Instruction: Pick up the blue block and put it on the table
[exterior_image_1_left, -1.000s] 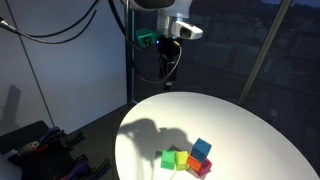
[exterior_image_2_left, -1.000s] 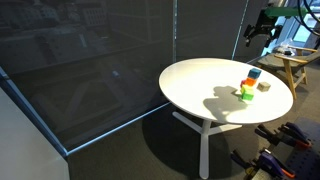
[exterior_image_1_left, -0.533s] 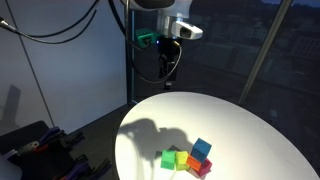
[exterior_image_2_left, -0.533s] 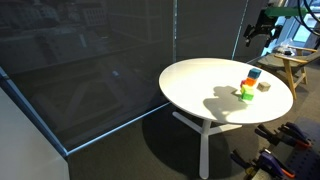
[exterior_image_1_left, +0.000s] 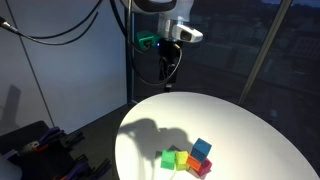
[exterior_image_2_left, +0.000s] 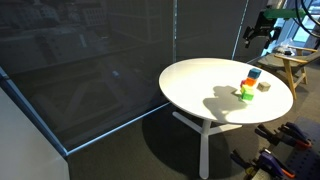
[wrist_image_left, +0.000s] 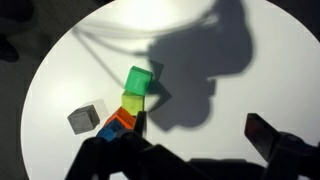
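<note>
White round table (exterior_image_1_left: 245, 120) carries a cube cluster; gripper (exterior_image_1_left: 168, 78) hangs well above it, jaws spread, empty; blue block (exterior_image_1_left: 203, 148) sits atop the orange cube (exterior_image_1_left: 204, 166); green cube (exterior_image_1_left: 168, 158) alongside; grey piece (wrist_image_left: 85, 120) near.

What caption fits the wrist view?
Open fingers above the white table, looking down on a cluster of coloured cubes including the blue block, a grey cube alongside.

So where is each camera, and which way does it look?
An exterior view: beside the table, looking across it; the end effector hangs open above.
An exterior view: farther back, higher, seeing the whole table; arm at top right.
Wrist view: looks down at the green block; jaws show at the bottom.
Shared: all three show the coloured blocks.
</note>
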